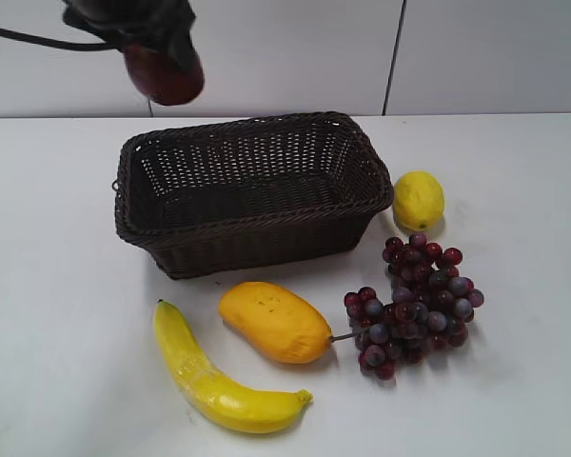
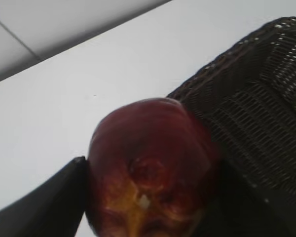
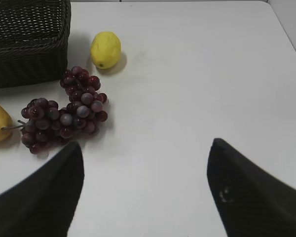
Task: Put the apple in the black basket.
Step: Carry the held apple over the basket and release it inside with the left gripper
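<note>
My left gripper [image 1: 138,38] is shut on the dark red apple [image 1: 164,76] and holds it in the air above and behind the far left corner of the black basket [image 1: 252,224]. In the left wrist view the apple [image 2: 150,168] fills the space between the jaws [image 2: 148,197], with the basket's corner [image 2: 246,113] below and to the right. My right gripper [image 3: 145,148] is open and empty over bare table, right of the grapes; it does not show in the exterior view. The basket [image 3: 24,54] holds nothing that I can see.
A lemon [image 1: 418,200] lies right of the basket. A grape bunch [image 1: 414,305], a mango [image 1: 274,322] and a banana [image 1: 219,376] lie in front of it. The lemon [image 3: 105,49] and grapes [image 3: 64,111] also show in the right wrist view.
</note>
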{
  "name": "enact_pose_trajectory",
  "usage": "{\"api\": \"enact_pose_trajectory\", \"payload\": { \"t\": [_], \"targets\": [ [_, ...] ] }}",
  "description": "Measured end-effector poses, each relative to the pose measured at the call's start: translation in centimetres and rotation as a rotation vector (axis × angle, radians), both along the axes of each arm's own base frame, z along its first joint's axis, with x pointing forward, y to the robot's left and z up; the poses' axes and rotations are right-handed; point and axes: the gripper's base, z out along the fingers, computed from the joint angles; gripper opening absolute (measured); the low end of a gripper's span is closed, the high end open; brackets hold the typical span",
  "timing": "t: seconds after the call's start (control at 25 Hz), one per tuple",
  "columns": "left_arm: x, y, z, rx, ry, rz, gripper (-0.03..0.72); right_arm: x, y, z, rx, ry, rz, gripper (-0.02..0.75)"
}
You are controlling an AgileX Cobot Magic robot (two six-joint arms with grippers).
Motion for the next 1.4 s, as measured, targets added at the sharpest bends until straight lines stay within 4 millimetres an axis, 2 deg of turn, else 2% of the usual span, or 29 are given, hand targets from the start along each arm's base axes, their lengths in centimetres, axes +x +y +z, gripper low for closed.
{"api": "enact_pose_trajectory", "payload": {
  "t": [0.16,0.32,0.56,0.76,1.04,1.24,1.4],
  "targets": [
    [0.5,-3.0,-3.4,0.013,0.030,-0.054,0.592,0.0,0.0,0.0,0.000,0.000,0.000,0.588],
    [1.4,-4.6,-6.8,-0.002,0.061,-0.060,0.592,0.0,0.0,0.0,0.000,0.000,0.000,0.588],
    [2.2,-5.4,-11.1,-0.010,0.145,-0.045,0.592,0.0,0.0,0.0,0.000,0.000,0.000,0.588],
    [2.5,-5.7,-13.5,0.003,0.191,-0.039,0.592,0.0,0.0,0.0,0.000,0.000,0.000,0.588],
    [2.4,-5.9,-13.7,-0.013,0.202,-0.050,0.596,0.0,0.0,0.0,0.000,0.000,0.000,0.588],
    [2.0,-6.0,-13.7,-0.034,0.251,-0.046,0.681,0.0,0.0,0.0,0.000,0.000,0.000,0.588],
    [1.6,-5.9,-12.2,-0.041,0.248,-0.052,0.685,0.0,0.0,0.0,0.000,0.000,0.000,0.588]
  ]
}}
